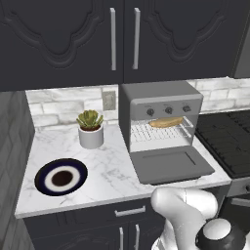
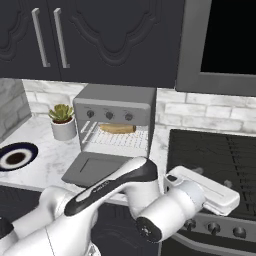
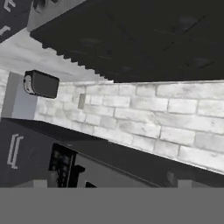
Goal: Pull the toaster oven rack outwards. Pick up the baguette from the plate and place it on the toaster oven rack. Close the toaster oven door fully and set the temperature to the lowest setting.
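The baguette lay on the toaster oven rack, inside the open mouth of the toaster oven, its long axis running side to side across the opening, parallel to the front panel with its 3 knobs. The plate sat bare on the counter well to the left, past a potted succulent, so the bread step looked done. The toaster oven door hung folded down flat toward the robot, its long edge also running side to side, its outer lip out over the counter's front.

That door was what the next move turned on, by my reading: it had to be swung up and shut, then a knob turned. It lay ahead of the arm and to the left of the wrist, which in the right base view hung low near the stove (the hand itself was not clearly shown there).

The hand view was rolled nearly upside down and looked at brick backsplash and dark stove grates, not at the door. The gripper's jaws were released wide and held nothing. To reach the door's outer edge the hand would probably need to swing left and get under that lip.
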Motion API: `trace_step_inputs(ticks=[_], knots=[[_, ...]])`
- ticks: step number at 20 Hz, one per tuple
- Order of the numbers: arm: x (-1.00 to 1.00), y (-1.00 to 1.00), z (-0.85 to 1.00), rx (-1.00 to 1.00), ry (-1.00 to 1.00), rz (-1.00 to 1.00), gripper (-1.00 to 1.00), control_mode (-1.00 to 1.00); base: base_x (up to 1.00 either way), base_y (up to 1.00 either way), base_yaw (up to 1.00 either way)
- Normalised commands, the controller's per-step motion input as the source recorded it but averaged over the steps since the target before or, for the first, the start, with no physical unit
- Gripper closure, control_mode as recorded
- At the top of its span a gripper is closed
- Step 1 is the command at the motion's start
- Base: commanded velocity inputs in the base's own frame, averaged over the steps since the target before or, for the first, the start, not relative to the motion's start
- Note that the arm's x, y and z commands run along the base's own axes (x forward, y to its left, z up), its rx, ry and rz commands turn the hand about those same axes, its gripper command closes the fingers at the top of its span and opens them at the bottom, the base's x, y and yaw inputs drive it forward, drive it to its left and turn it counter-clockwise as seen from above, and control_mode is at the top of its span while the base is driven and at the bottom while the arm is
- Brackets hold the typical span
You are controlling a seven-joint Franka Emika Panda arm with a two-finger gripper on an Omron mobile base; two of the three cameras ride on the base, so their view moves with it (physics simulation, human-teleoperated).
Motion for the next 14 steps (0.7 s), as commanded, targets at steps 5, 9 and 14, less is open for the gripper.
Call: trace_step_inputs(ticks=[5, 9, 14], knots=[[-0.41, -0.14, 0.0, -0.04, 0.23, 0.0, -1.0, -1.0, 0.0, 0.0, 0.0], [-0.08, 0.0, -0.14, -0.11, 0.09, 0.07, -1.0, -1.0, 0.0, 0.0, 0.0], [0.0, 0.02, -0.27, -0.13, 0.1, 0.23, -1.0, -1.0, 0.0, 0.0, 0.0]])
